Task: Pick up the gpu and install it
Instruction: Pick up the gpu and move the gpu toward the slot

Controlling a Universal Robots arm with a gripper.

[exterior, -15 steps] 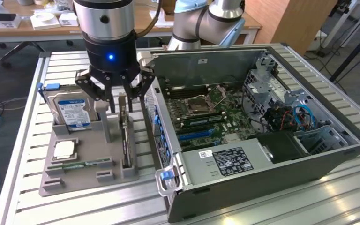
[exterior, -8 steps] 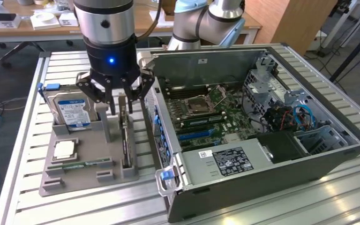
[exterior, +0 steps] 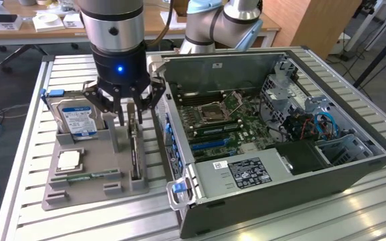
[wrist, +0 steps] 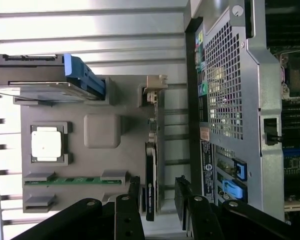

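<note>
Exterior view, clock positions read on that picture. A grey fixture tray [exterior: 96, 150] sits on the slatted aluminium table [exterior: 32, 221], at 8 o'clock from frame centre. The open PC case [exterior: 354, 165] lies on its side at the tray's 3 o'clock. Whether the two touch, I cannot tell. The motherboard [exterior: 223, 118] is exposed inside, and the power supply [exterior: 243, 173] sits at the case's 6 o'clock end.

Tray contents:
- The hard drive [exterior: 77, 118], silver with a blue label, stands upright at the tray's 11 o'clock corner.
- The CPU [exterior: 69, 160] lies flat in its pocket toward 9 o'clock.
- The green RAM stick [exterior: 89, 176] stands on its long edge at 6 o'clock of the CPU.
- The gpu [exterior: 136, 155] stands on its long edge in a slot along the tray's 3 o'clock side, running 12 to 6 o'clock and seated in the tray.

The gripper [exterior: 131, 120] hangs straight down over the 12 o'clock half of the gpu. Its jaws are partly open, one finger on each side of the card's upper edge.

Wrist view: the gripper [wrist: 158, 187] looks down along the card.
- The gpu [wrist: 150, 170] shows edge-on as a thin dark strip, with its metal end bracket [wrist: 155, 82] at the end away from the fingers.
- The fingers [wrist: 135, 192] flank the strip with a visible gap on both sides, so there is no contact and nothing is held.
- The hard drive [wrist: 35, 82], CPU [wrist: 46, 144] and RAM stick [wrist: 65, 181] sit in their pockets in the tray [wrist: 90, 160].
- The case's perforated rear panel [wrist: 225, 75] runs alongside the gpu's slot.
</note>
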